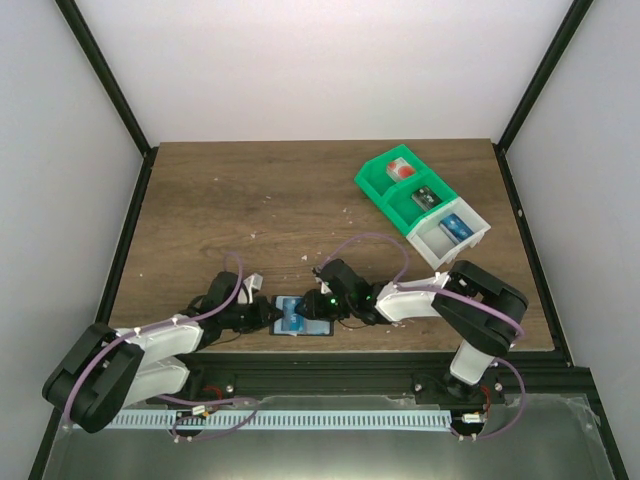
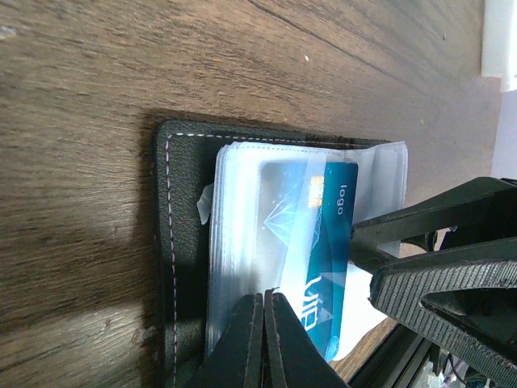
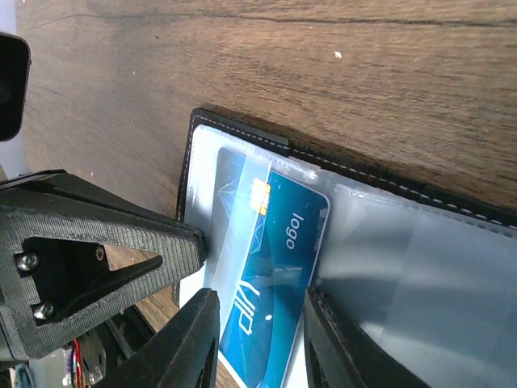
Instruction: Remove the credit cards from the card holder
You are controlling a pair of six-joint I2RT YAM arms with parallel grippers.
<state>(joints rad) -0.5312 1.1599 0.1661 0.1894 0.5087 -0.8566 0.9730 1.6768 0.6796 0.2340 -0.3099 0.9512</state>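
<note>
The card holder [image 1: 320, 329] lies open near the table's front edge, with a black border [image 2: 182, 242] and clear sleeves. A blue credit card [image 2: 327, 242] marked "logo" lies in a clear sleeve. My left gripper [image 1: 272, 315] is shut, and its tips [image 2: 271, 319] press on the clear sleeves beside the card. My right gripper [image 1: 327, 304] is open. Its fingers [image 3: 202, 331] straddle the card [image 3: 275, 259] across its width, close to both long edges. The holder's stitched edge [image 3: 242, 133] shows behind it.
A green-and-white compartment bin [image 1: 375, 182] stands at the back right. It holds small items, with a blue one [image 1: 456, 226] in its white end. The table's front edge and a metal rail run just below the holder. Each wrist view shows the other gripper close by.
</note>
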